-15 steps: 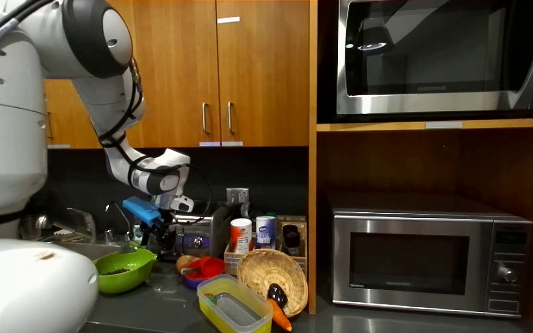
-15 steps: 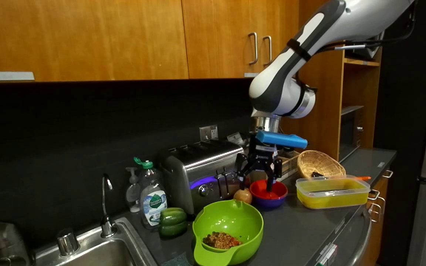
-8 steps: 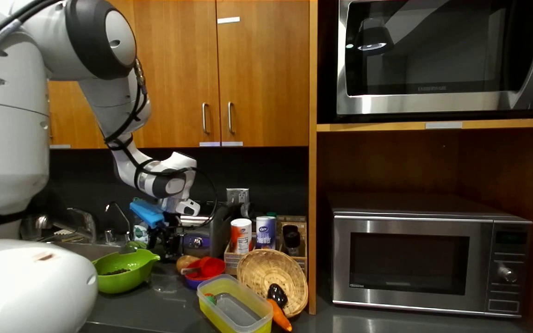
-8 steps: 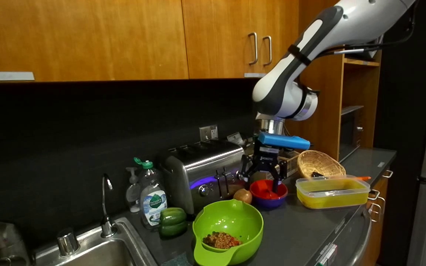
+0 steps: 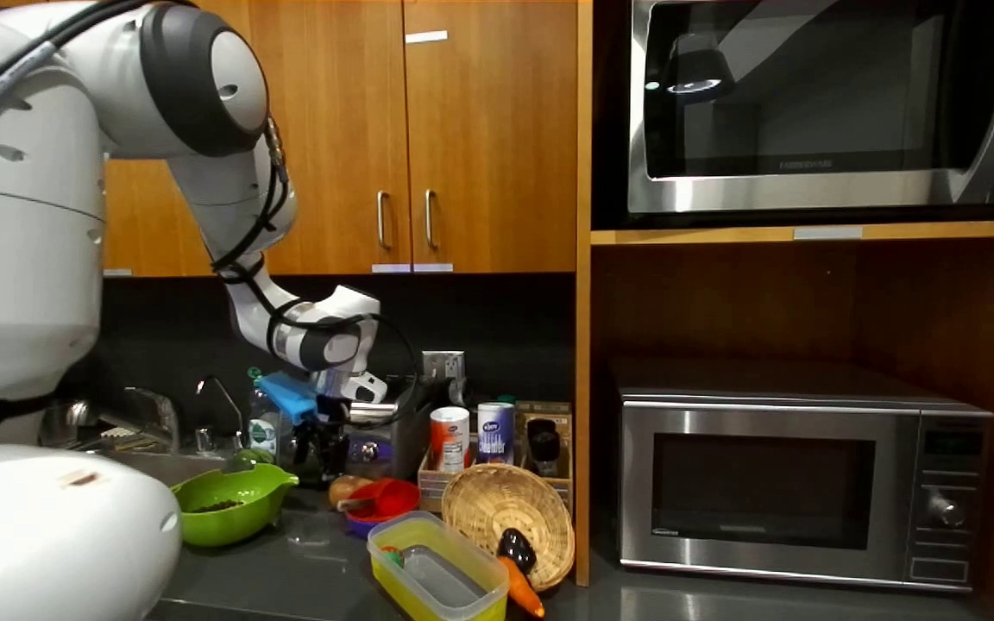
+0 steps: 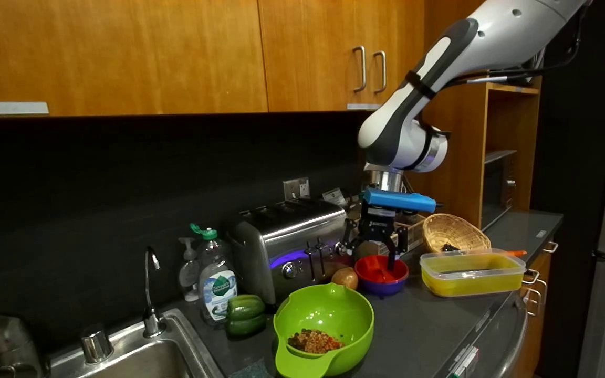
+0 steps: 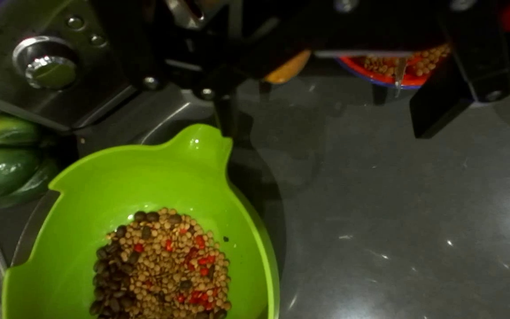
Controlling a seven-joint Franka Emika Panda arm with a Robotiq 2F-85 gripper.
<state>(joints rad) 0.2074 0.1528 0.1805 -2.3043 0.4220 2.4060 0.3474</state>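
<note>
My gripper [image 7: 330,122] stands open above the dark counter, its fingers [image 7: 443,104] wide apart with nothing between them. In an exterior view the gripper [image 6: 372,257] hangs in front of the toaster, near the onion [image 6: 345,278] and a red bowl [image 6: 368,265] with a purple outside. Lentils [image 7: 427,62] and a greyish handle crossing the rim show in that red bowl in the wrist view. Below and left in the wrist view is a green bowl [image 7: 257,239], its spout close to the left finger. Lentils, dark beans and red bits [image 7: 175,266] lie in it.
A steel toaster [image 6: 302,236], a green pepper [image 6: 245,315] and a soap bottle [image 6: 218,286] stand along the back. To one side are a yellow container [image 6: 470,283], a wicker basket [image 5: 484,500], a carrot [image 5: 521,591] and an eggplant [image 5: 516,550]. A sink [image 6: 145,362] borders the counter.
The arm and gripper have shifted a short way to the right in both exterior views, uncovering more of the soap bottle. The jaws have stayed open; the bowls have not moved.
</note>
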